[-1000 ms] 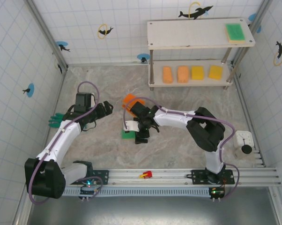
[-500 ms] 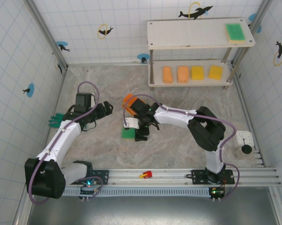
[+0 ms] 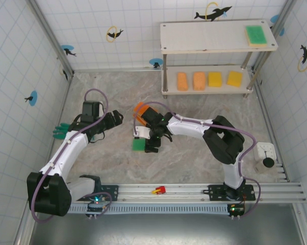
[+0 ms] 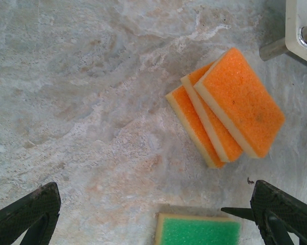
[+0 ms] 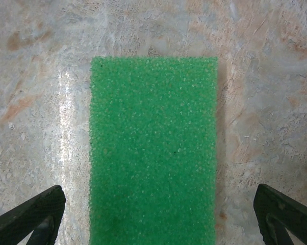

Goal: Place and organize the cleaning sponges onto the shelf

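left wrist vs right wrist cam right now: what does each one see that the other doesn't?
Left wrist: an overlapping pile of orange sponges lying on the marbled table, with a shelf leg at the top right corner. Right wrist: the green sponge close up, full width, centred under the open right gripper. Both: that green sponge (one edge of it at the bottom of the left wrist view) and the table surface.

No letters, numbers or brand names can be read anywhere. The only signs are picture stickers on the white tiled walls point(image 3: 21, 61). These are black dolphin silhouettes point(image 3: 212, 14) set against thin yellow rings, and round blue stickers point(image 3: 32, 97) carrying small dark figures too small to make out.
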Controlling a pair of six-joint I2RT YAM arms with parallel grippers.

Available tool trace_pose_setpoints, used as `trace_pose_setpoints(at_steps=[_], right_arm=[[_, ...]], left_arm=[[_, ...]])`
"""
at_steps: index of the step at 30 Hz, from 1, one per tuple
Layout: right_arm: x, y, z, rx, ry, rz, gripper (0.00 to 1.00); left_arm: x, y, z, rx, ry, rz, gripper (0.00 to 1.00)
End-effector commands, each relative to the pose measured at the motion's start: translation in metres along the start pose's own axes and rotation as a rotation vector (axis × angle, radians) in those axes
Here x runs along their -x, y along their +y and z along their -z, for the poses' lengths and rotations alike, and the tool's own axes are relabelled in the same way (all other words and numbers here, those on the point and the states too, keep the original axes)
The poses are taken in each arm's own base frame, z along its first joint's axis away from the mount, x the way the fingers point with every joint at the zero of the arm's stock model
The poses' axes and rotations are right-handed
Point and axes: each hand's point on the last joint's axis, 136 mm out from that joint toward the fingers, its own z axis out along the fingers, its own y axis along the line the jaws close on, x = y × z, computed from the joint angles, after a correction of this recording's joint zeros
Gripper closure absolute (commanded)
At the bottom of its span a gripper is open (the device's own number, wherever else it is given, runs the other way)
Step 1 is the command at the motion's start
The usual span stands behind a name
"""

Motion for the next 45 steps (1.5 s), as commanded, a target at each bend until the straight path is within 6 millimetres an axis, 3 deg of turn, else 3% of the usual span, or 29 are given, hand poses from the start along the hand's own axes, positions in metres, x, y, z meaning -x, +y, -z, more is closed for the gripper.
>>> trace_pose_setpoints(at_steps=[1,24,36,45], right_arm=[[-0.003,0.003,-0.012,0.009,0.009,-0.019,0.03],[-0.027,0.008,-0.029,0.012,0.069,-0.033,0.02],[-0.030,0.006,-0.025,0.032,0.102,-0.053,0.29],[-0.022,0.006,-0.004,0.048,0.101,-0.089,0.56]], left_arm=[[-0.001,0.000,-0.001,-0.011,0.007,-0.001,0.03],[-0.005,0.002,-0.003,-0.011,0.013,0.003,0.03],[-0.006,0.003,-0.003,-0.006,0.012,0.004,0.03],[-0.004,0.002,-0.003,-0.010,0.011,0.002,0.03]])
